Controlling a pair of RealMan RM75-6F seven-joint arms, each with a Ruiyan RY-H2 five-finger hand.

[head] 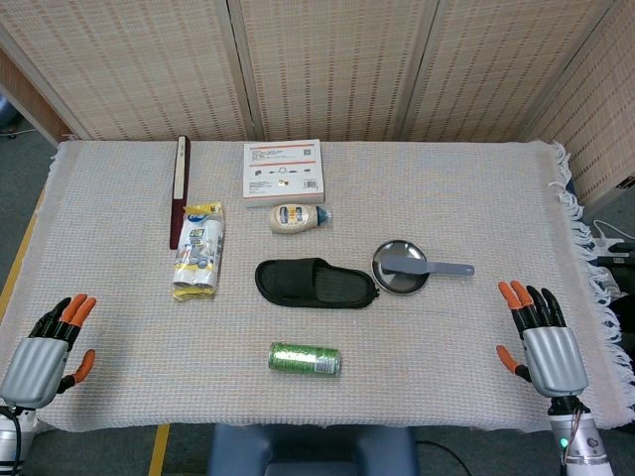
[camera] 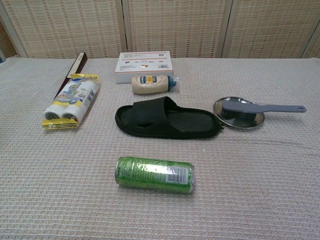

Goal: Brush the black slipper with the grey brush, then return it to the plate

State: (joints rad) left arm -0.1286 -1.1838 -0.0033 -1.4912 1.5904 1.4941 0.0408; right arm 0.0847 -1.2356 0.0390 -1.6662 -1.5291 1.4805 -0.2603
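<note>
The grey brush (head: pixel 422 265) lay on the plate (head: pixel 389 281), beside the black slipper (head: pixel 316 283) mid-table. Both the left hand (head: pixel 48 349) and right hand (head: pixel 541 335) hovered at the near corners, fingers released, holding nothing.

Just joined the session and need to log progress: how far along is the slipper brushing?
Nothing looks done yet. The grey brush lies on the plate, handle sticking out to the right, beside the black slipper. Nothing is in hand: the left robot hand and right robot hand hover open near the table's front corners, away from everything. Left: pick up the brush, brush the slipper, return the brush to the plate.
</note>
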